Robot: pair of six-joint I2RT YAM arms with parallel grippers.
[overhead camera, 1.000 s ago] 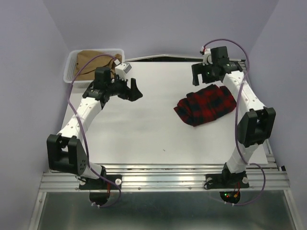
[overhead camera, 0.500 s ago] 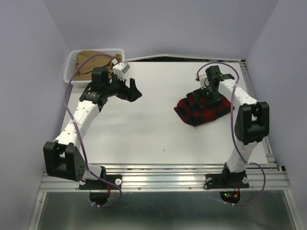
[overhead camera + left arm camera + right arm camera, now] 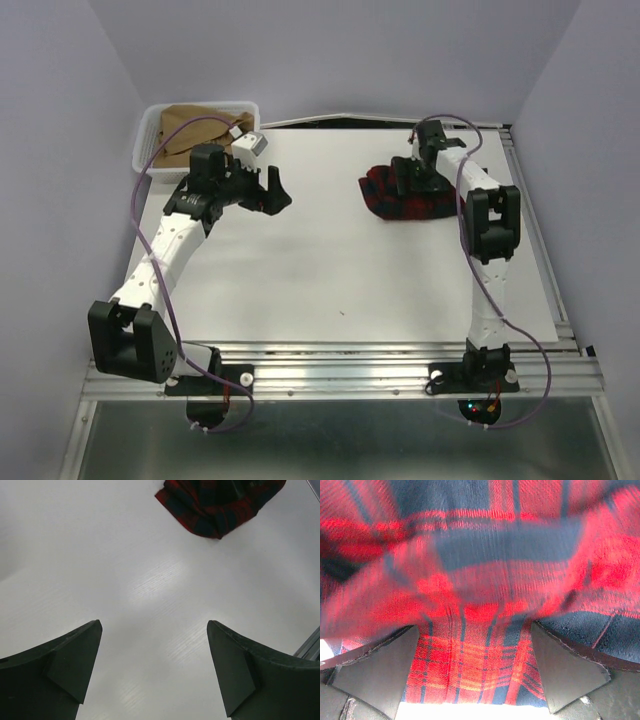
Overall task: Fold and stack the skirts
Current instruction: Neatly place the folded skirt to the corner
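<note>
The plaid skirt [image 3: 392,204] lies bunched on the white table [image 3: 330,270] at the far right. My right gripper [image 3: 412,181] is down on it with its jaws wide apart. In the right wrist view the red-and-navy cloth [image 3: 480,570] fills the space between the fingers [image 3: 385,670] of the right gripper [image 3: 475,630]. The tan-brown skirt [image 3: 190,122] lies in the white basket [image 3: 146,150] at the far left corner. My left gripper [image 3: 273,190] hovers open and empty over the table's left half. The left wrist view has the left gripper [image 3: 155,627] above bare table and the plaid skirt [image 3: 215,505] far ahead.
The basket stands just behind the left arm's wrist. A dark gap [image 3: 330,122] runs along the table's back edge. Purple walls close in on both sides. A metal rail [image 3: 340,365] runs along the near edge.
My right gripper came down from the back right onto the plaid skirt, and the skirt has shifted toward the far left with it. The left gripper has barely moved.
</note>
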